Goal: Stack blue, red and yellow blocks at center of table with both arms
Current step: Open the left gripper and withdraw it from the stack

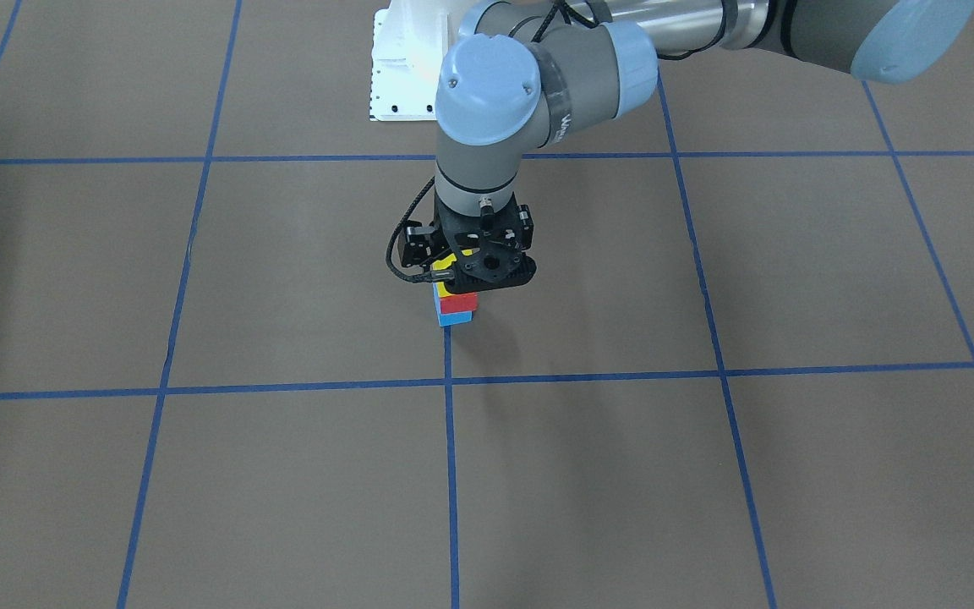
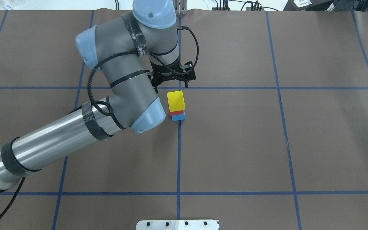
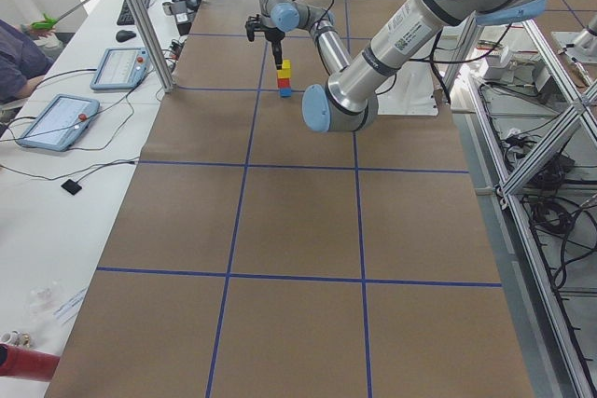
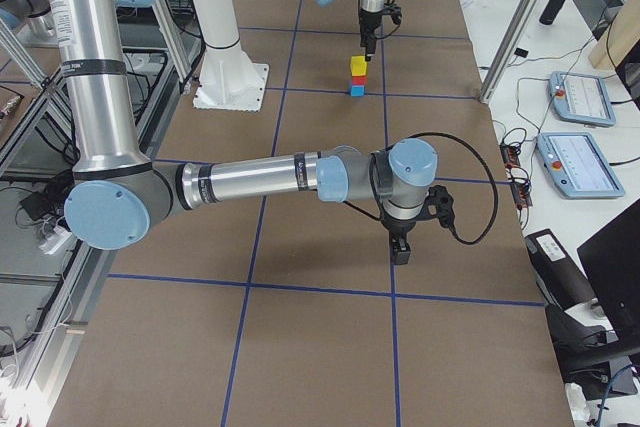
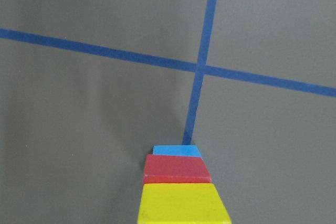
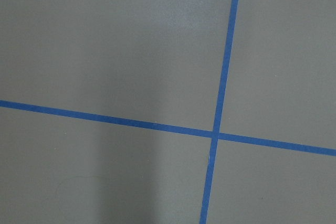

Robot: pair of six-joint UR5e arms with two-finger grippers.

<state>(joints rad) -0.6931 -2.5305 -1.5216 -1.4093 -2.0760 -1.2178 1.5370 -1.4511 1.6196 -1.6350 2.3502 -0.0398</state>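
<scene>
- The desk (image 2: 267, 143) carries the whole tower close to its middle. The tower stands on a blue tape line (image 2: 178, 153), just short of where that line crosses another.
- The left arm (image 2: 123, 92) reaches over the centre squares, with its wrist above the tower. All three colours are in place, so I judge the step in hand to be the getaway. The arm should rise straight up and slowly, with no sideways drift or wrist turn until the fingertips are well above the top cube — only then swing home.
- The right arm (image 4: 260, 182) is held high over the desk, well apart from the tower. It is best left idle there, so that no shake reaches the cubes.
- The left pincer (image 2: 170, 85) points down just above the tower. From overhead its jaws look spread wider than a cube, and the top face shows whole with nothing clamped on it. It seems to hold nothing — though the front view's overlap hides how much gap there is.
- The right pincer (image 4: 402, 247) shows only small, from the side, so I cannot tell whether it is spread or closed. Its wrist camera sees only bare desk and tape.
- The yellow block (image 2: 175, 100) sits on the red block (image 2: 176, 112), and that sits on the blue block (image 2: 178, 117), which rests on the desk. The edges look nearly flush, so a light brush would likely shift the top cube.
</scene>
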